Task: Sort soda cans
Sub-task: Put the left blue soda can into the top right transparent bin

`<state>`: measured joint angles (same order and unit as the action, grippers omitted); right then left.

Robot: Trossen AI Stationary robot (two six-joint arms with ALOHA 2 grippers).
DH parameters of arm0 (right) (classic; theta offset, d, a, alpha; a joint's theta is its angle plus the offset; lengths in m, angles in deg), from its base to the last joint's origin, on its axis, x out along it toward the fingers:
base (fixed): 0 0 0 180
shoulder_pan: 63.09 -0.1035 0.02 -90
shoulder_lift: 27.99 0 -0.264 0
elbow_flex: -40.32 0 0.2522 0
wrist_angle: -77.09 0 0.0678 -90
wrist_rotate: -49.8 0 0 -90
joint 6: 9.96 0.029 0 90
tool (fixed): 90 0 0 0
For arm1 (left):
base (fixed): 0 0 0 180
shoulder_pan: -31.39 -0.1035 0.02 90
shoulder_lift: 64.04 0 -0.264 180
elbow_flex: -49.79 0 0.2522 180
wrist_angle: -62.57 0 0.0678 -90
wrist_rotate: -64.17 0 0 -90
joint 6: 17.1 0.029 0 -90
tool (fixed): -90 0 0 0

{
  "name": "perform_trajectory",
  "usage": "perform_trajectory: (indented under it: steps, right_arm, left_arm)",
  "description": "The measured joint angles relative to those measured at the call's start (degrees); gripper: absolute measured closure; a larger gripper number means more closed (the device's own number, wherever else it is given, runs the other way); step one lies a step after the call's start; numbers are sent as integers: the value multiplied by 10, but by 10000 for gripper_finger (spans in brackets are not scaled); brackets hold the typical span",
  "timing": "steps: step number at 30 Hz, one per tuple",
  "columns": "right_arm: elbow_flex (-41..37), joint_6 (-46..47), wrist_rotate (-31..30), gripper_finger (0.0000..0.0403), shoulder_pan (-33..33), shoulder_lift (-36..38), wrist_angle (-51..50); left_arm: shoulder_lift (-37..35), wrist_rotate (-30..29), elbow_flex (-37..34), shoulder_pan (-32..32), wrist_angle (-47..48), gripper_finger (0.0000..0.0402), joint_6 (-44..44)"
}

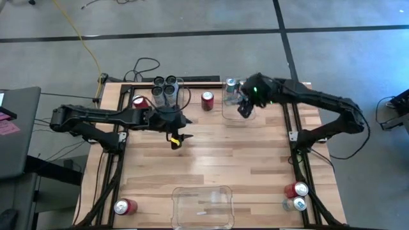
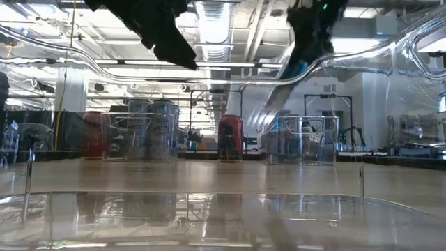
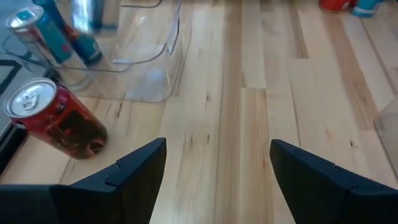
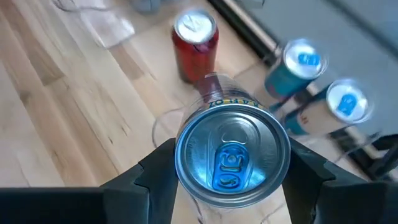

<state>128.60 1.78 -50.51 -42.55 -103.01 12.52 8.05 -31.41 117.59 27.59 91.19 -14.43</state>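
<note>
My right gripper (image 1: 245, 107) hangs over the clear bin (image 1: 238, 116) at the far right, shut on a silver soda can with a blue tab (image 4: 231, 155). Two more silver-and-blue cans (image 4: 298, 65) stand in that bin. A red can (image 1: 207, 101) stands upright on the table between the two far bins. My left gripper (image 1: 179, 139) hovers open over bare wood near the far-left bin (image 1: 181, 96), which holds dark grey cans (image 1: 165, 88). Another red can (image 3: 56, 118) stands beside that bin. My right gripper pinches the silver can between its two fingers, one on each side of the can's wall (image 4: 180, 168), just below the top rim. The fingers come slanting down from above. The can is lifted clear of the table, its top toward the wrist camera.
A third clear bin (image 1: 203, 206) stands at the table's near edge. A red can (image 1: 126, 206) stands at the near left corner. A red can (image 1: 296, 190) and a silver one (image 1: 295, 204) are at the near right. The middle of the table is bare wood.
</note>
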Motion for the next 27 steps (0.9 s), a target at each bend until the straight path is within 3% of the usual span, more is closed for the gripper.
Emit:
perform_trajectory:
  steps: [6, 13, 27]
  right_arm:
    - [0, -30, 48, 178, 88, -72, 1]
    - [24, -48, 67, 178, 117, -160, -13]
    - [244, -78, 72, 178, 123, -336, -165]
  left_arm:
    - [-16, -10, -39, 0, -30, 117, 1]
    - [-28, -26, -120, -15, -83, 117, -21]
    - [-28, -30, -150, -24, -125, 117, -19]
